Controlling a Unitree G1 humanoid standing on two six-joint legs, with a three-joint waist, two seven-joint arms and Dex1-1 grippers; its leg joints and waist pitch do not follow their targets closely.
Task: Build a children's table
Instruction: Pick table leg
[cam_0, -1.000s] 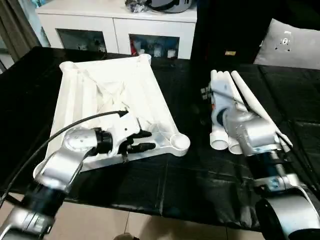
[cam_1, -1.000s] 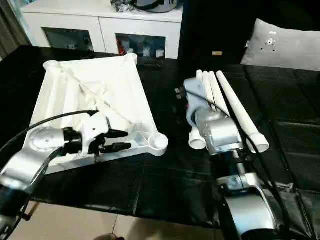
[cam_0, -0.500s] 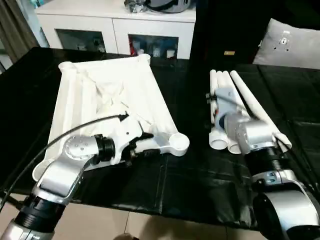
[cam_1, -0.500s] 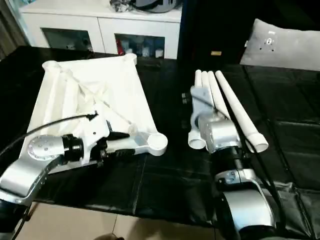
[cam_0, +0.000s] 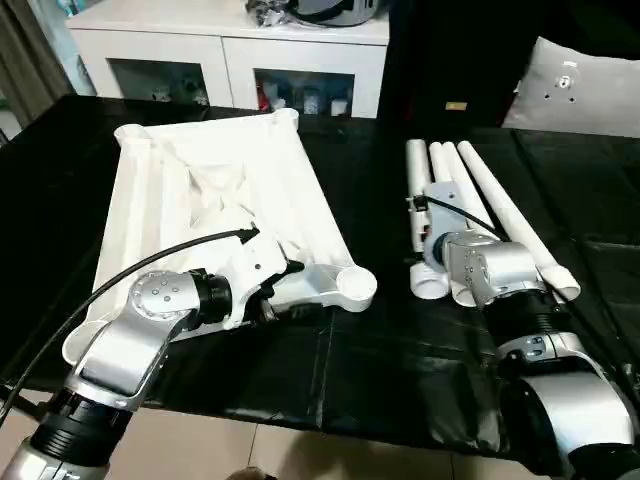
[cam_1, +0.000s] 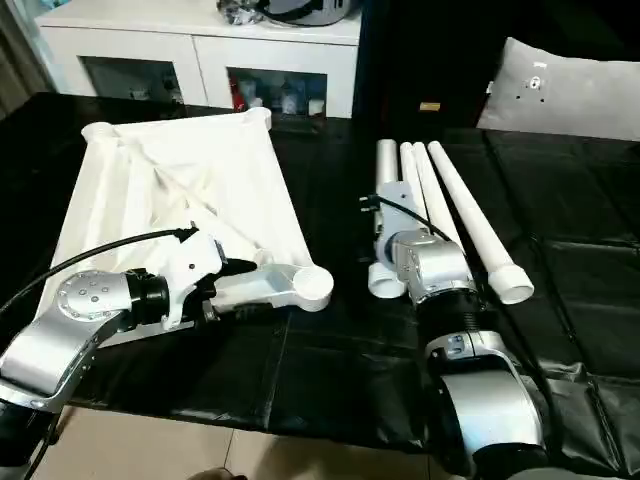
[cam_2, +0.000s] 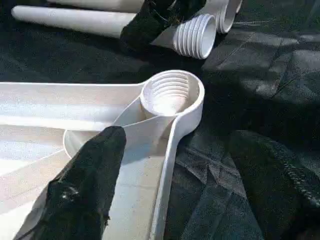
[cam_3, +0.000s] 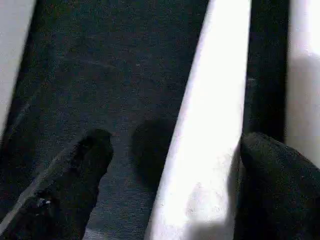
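Change since a second ago: left gripper (cam_0: 283, 292) has spread its fingers and slid toward the near edge of the table top; right gripper has lowered toward the legs.
Left gripper: black fingers stand apart, straddling the near rim of the table top (cam_0: 215, 190) beside its near right corner; one finger (cam_2: 85, 185) lies inside the rim on the ribbed underside, the other sits outside on the black cloth. I cannot tell whether they press the rim.
Corner socket (cam_2: 169, 93): round, threaded inside, just ahead of the left fingers.
Right gripper (cam_3: 175, 170): fingers spread wide, one on each side of a white leg (cam_3: 207, 130); they do not pinch it.
Legs (cam_1: 440, 205): four tapered white tubes lying side by side on the work surface (cam_0: 370, 360), right of the table top and well apart from it, wide threaded ends nearest the robot.
Table top: upside down, ribs up, on the left half of the black-covered surface.
Cabinet (cam_0: 240, 50): white, beyond the surface's far edge.
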